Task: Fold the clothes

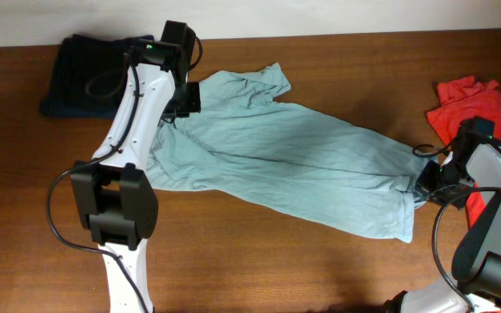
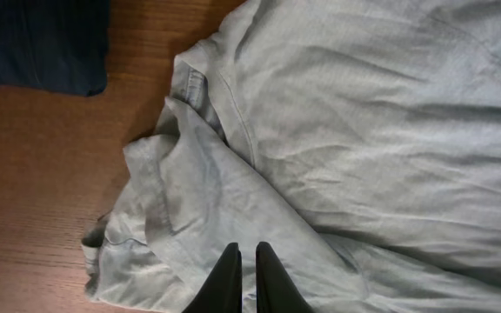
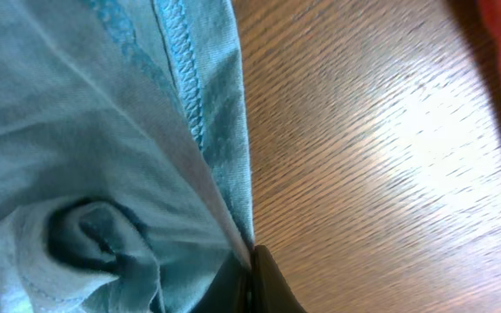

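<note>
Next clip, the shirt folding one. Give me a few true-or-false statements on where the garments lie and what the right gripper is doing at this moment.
1. The pale grey-blue T-shirt lies neatly folded. False: it is spread out and wrinkled, running diagonally across the table.
2. The dark navy garment sits at the table's far left corner. True.
3. The red T-shirt lies on top of the grey-blue one. False: it lies apart at the right edge of the overhead view, with bare wood between the two.
4. The right gripper is shut on the grey-blue shirt's stitched edge. True.
</note>
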